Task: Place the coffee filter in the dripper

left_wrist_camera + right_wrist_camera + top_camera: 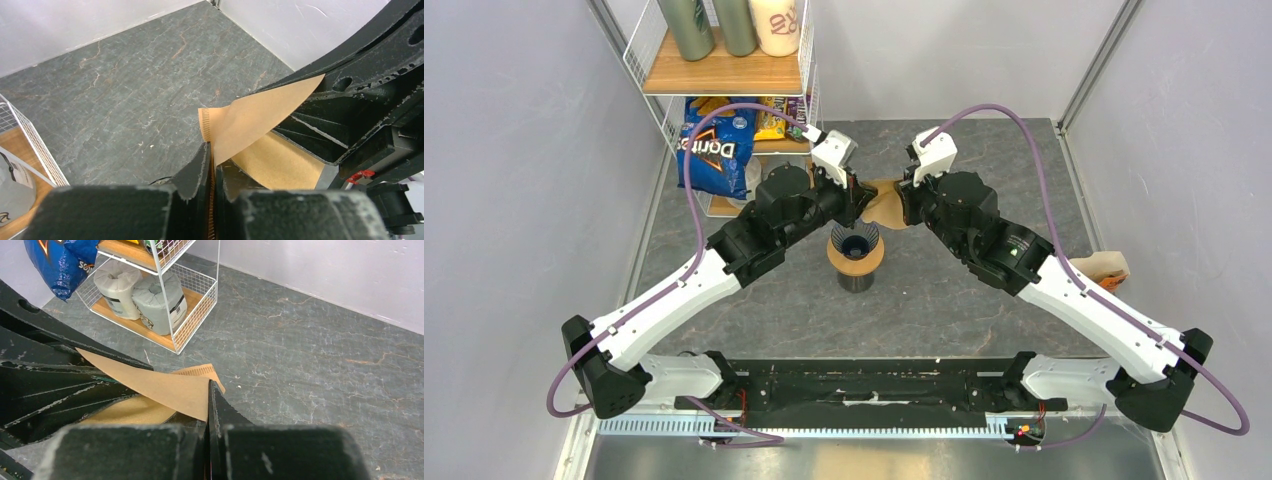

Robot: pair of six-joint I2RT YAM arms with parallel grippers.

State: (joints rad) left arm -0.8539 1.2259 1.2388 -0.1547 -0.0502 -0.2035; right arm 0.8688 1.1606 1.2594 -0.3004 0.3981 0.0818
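The right gripper has its two black fingers pressed together on one corner of the coffee filter, pinching the paper flat between them (the crimped seam shows just above the fingertips). Left of the filter, the dark body of the left arm overlaps the paper's other edge. Beyond the filter, up and to the left, a white wire rack stands on the slate table and holds two wrapped paper rolls. Farther left of the filter is a blue snack bag.

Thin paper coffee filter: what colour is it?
The coffee filter is light brown, clearest in left wrist view.
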